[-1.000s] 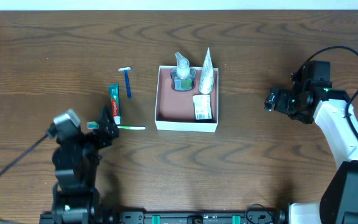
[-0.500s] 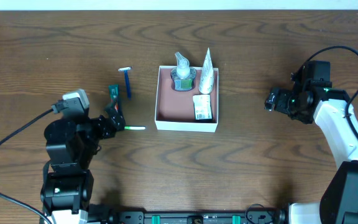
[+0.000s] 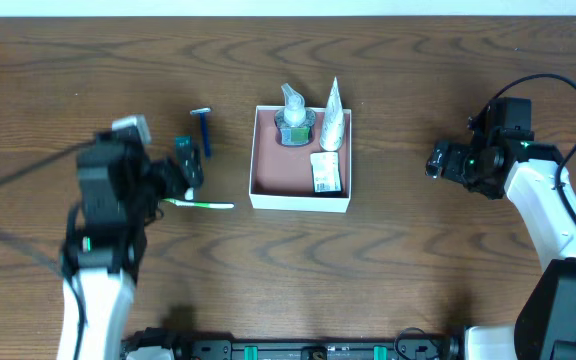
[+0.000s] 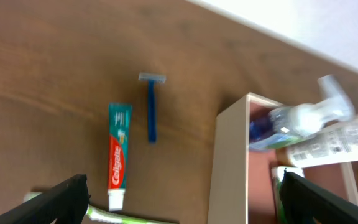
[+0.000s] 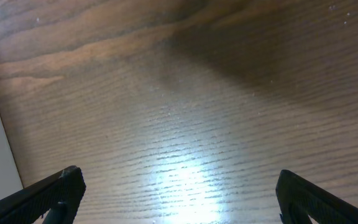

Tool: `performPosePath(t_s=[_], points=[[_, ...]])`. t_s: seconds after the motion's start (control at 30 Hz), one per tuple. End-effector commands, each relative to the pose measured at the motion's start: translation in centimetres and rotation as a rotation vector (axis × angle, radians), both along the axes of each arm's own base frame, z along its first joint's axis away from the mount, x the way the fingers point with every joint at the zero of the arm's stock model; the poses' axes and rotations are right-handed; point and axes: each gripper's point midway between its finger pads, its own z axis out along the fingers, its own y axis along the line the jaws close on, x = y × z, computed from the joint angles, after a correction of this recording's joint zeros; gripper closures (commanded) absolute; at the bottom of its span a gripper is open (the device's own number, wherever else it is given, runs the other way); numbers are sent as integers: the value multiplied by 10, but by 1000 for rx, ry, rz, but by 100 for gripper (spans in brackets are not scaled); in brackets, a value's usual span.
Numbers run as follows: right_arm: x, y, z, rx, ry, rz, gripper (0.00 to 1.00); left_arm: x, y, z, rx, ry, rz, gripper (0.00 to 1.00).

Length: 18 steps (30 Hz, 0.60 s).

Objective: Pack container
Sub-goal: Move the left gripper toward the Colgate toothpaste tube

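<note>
**Overhead and wrist views of a packing task in progress.** The container [image 3: 300, 203], a shallow square box with white walls and a reddish-brown floor, rests on the wooden surface [image 3: 418, 290] between the two claws. It is nearer to the left claw [image 3: 186, 176] than to the right claw [image 3: 434, 160]. Three items already lie inside it. A clear spray bottle [image 3: 293, 122] and a white tube [image 3: 333, 122] stand against the wall farthest from the robot, and a small printed packet [image 3: 326, 172] lies on the side toward the right claw. The part of the floor toward the left claw is bare. Three items are outside, all close to the left claw: a toothpaste tube [image 4: 119, 152] just ahead of its fingertips, a blue razor [image 4: 151, 109] beside and beyond that, and a green toothbrush [image 4: 114, 216] beneath the claw. The left claw is released, its jaws spread wide and grasping nothing, poised above the toothpaste and toothbrush. In its wrist view the container wall stands just right of centre. The right claw is likewise released and empty, held over bare surface well apart from the container. Judged from this layout, the task is about half done: toothpaste, razor and toothbrush are not yet packed, and the left claw appears placed to collect one of them.
</note>
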Motion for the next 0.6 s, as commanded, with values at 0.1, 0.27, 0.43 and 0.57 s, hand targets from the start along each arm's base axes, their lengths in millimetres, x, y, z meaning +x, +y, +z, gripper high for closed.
performPosePath(t_s=[0.1, 0.27, 0.43, 0.57], points=[[-2, -3, -3, -9, 9, 5, 1, 37, 1, -21, -14, 212, -13, 2], [-2, -3, -3, -9, 8, 5, 1, 36, 5, -45, 26, 345, -30, 2], [-2, -3, -3, -9, 8, 5, 1, 16, 32, -63, 150, 462, 68, 2], [-2, -3, -3, -9, 8, 5, 1, 10, 39, -71, 191, 502, 76, 2]])
